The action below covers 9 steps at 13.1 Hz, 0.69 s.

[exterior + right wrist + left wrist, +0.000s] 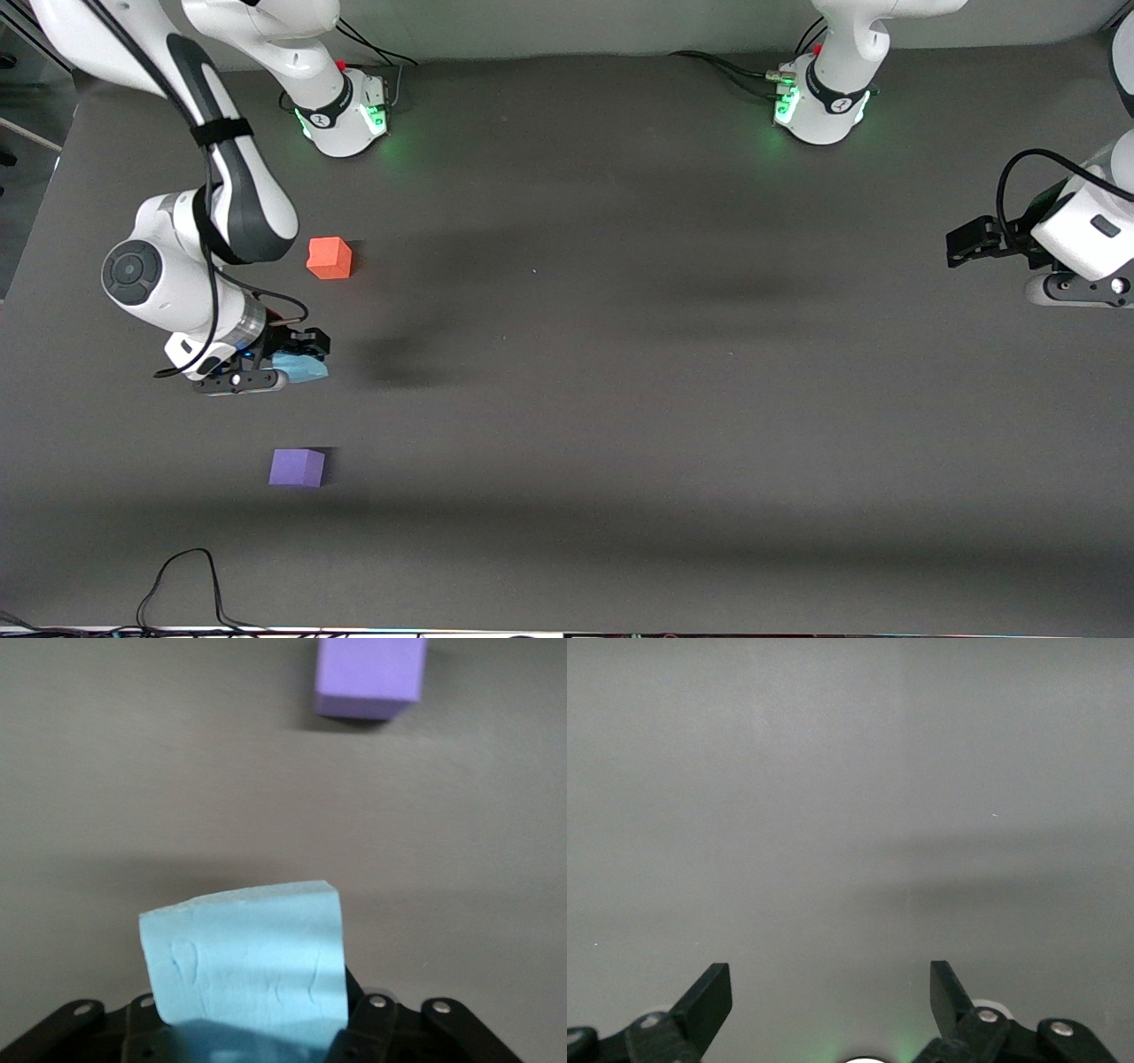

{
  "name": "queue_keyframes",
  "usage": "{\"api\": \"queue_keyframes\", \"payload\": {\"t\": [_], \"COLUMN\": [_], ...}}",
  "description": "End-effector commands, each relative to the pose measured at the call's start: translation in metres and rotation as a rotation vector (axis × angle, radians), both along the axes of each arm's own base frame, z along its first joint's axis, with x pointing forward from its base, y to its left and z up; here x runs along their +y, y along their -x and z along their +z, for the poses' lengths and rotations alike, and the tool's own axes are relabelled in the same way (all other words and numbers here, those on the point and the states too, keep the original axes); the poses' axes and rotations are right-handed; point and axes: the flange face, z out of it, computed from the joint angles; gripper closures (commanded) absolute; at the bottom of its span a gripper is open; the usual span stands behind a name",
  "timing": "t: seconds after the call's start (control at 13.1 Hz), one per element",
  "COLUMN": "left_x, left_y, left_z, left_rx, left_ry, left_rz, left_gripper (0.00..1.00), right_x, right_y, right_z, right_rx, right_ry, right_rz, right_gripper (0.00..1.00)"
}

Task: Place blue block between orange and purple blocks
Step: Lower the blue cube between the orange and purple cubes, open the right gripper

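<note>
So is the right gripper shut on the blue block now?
Yes: right gripper is shut on the blue block, fingers pinching both its sides.

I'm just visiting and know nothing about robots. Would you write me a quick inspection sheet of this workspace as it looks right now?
Surface: dark grey matte table.
Job's things: light sky-blue foam cube clamped in the right gripper, between the orange-red foam cube and the violet-purple foam cube, which lies nearer the front camera.
Clutter: nothing seen.
Grippers: right gripper shut on the blue cube; left gripper open, empty, waiting at the left arm's end.
Cables: black cable looping along the table's near edge; leads at both bases.
Surroundings: pale wall by the bases.
</note>
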Motion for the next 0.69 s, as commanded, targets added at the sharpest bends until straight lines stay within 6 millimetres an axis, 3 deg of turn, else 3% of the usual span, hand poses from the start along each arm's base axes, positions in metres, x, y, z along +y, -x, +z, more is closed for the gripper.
{"api": "queue_keyframes", "payload": {"t": [0.0,0.15,0.31,0.61], "left_x": [-0.001,-0.002,-0.004,0.001], "left_y": [0.006,0.006,0.006,0.007], "left_z": [0.0,0.0,0.0,0.001], "left_rx": [-0.018,-0.016,-0.016,-0.014], "left_ry": [0.01,0.012,0.012,0.012], "left_rz": [-0.016,-0.019,-0.024,-0.015], "left_gripper": [0.0,0.0,0.0,0.0], "right_x": [0.001,-0.001,-0.001,-0.016], "right_y": [0.022,0.025,0.026,0.027], "right_z": [-0.055,-0.078,-0.081,-0.094], "right_rx": [-0.024,-0.025,-0.022,-0.021], "right_ry": [-0.013,-0.011,-0.01,0.0], "right_rz": [0.015,0.01,0.009,-0.016], "right_gripper": [0.67,0.67,0.57,0.47]}}
